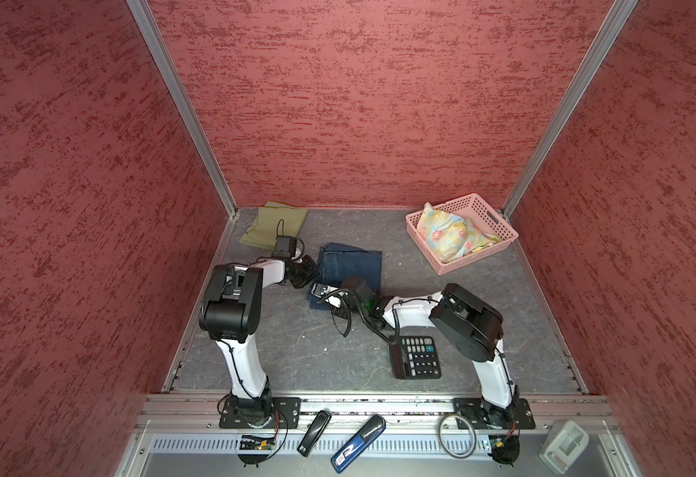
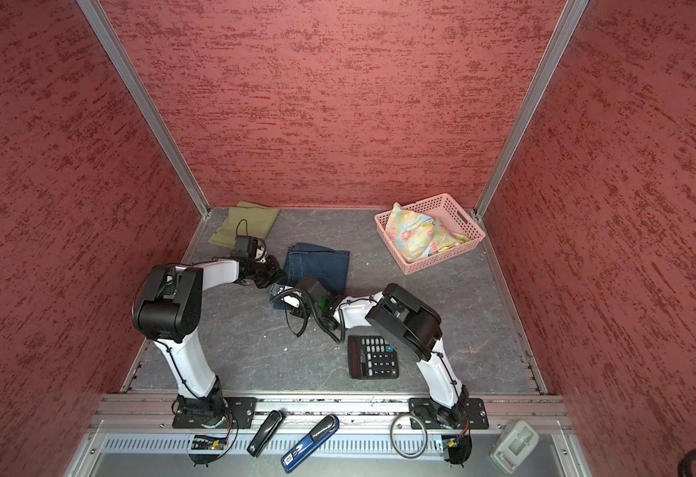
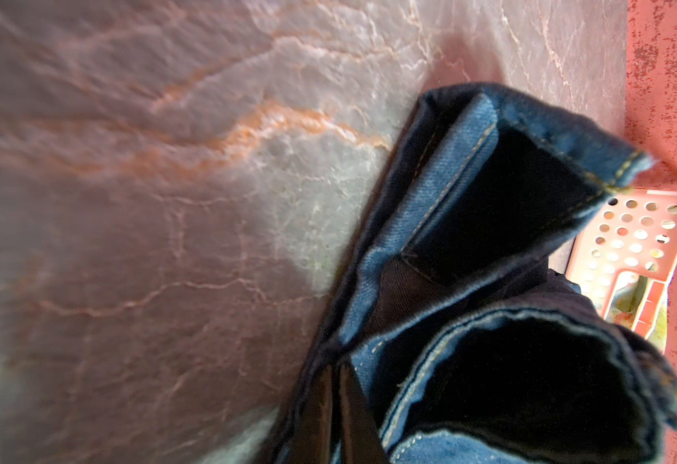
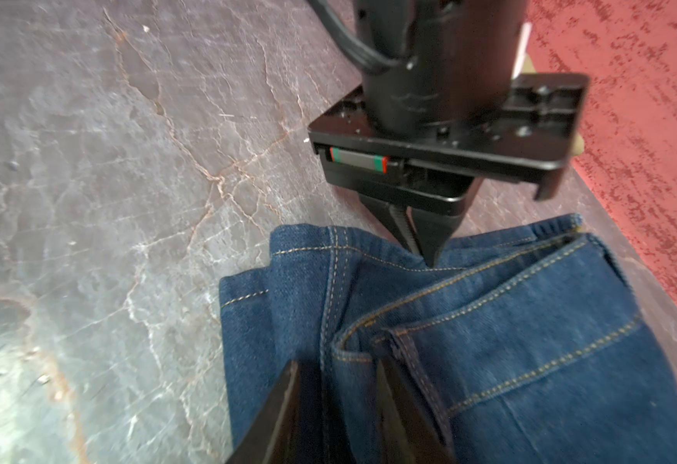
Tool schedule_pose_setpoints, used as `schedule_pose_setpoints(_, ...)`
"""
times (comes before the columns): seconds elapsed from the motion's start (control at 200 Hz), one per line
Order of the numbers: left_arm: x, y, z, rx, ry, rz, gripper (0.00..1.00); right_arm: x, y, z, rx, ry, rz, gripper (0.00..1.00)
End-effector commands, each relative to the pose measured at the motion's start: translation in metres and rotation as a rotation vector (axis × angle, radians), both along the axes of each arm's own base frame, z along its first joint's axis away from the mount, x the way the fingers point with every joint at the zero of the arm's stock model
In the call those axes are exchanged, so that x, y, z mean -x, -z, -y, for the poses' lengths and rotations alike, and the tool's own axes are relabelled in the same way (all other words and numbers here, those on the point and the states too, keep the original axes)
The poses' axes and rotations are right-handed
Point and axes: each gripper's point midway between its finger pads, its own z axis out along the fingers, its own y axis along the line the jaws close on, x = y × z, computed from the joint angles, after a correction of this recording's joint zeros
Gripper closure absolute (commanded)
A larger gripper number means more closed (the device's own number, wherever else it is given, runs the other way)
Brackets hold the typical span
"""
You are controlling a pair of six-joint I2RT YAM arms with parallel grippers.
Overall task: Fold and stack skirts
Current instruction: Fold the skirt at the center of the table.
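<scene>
**Denim skirt held at its near-left edge, mid-fold**

The denim skirt [image 1: 350,268] lies mid-worktop [image 1: 296,351], its long axis running near to far. Its bulk extends away from the right gripper and to the right of the left one. The left fingers [image 4: 437,237] are clenched on its left hem. The right fingers [image 4: 280,401] stand apart astride a seamed ridge at the near corner, not visibly pinching. The cloth is stiff, layered twill with tan topstitching. The olive-green skirt [image 1: 276,225] lies folded flat in the far-left corner. The floral skirt [image 1: 449,237] is bunched in the perforated pink basket [image 1: 491,210].
</scene>
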Motion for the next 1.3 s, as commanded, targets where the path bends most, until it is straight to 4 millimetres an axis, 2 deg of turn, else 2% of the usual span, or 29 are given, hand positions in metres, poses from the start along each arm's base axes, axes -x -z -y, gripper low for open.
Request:
schedule_pose_setpoints(0.0,0.019,0.028,0.003,-0.015,0.015,-0.09,0.9,-0.003,0.012,0.002,0.059,0.016,0.005,0.67)
schedule_pose_setpoints(0.25,0.019,0.03,0.004,-0.008,0.021,-0.092,0.9,-0.012,0.017,0.012,0.045,0.083,0.002,0.66)
schedule_pose_setpoints(0.371,0.019,0.031,0.005,-0.005,0.021,-0.094,0.91,-0.013,0.012,0.008,0.014,0.085,-0.01,0.64)
schedule_pose_setpoints(0.451,0.019,0.031,0.005,-0.006,0.022,-0.094,0.91,-0.014,0.016,0.005,0.027,0.082,-0.022,0.65)
schedule_pose_setpoints(0.546,0.02,0.031,0.004,-0.007,0.023,-0.091,0.91,-0.017,0.019,0.003,0.035,0.088,-0.025,0.72)
schedule_pose_setpoints(0.631,0.021,0.031,0.004,-0.008,0.023,-0.092,0.91,-0.019,0.017,0.004,0.028,0.1,-0.019,0.83)
schedule_pose_setpoints(0.746,0.021,0.031,0.004,-0.008,0.024,-0.092,0.91,-0.021,-0.002,0.002,-0.02,0.107,-0.006,1.0)
schedule_pose_setpoints(0.907,0.022,0.033,0.004,-0.007,0.022,-0.094,0.91,-0.025,-0.039,-0.004,-0.105,0.111,0.012,1.0)
schedule_pose_setpoints(1.057,0.023,0.035,0.005,-0.001,0.019,-0.096,0.92,-0.026,-0.064,-0.007,-0.165,0.111,0.014,1.0)
schedule_pose_setpoints(1.297,0.023,0.035,0.004,0.005,0.017,-0.093,0.92,-0.02,-0.08,-0.015,-0.233,0.097,-0.043,1.0)
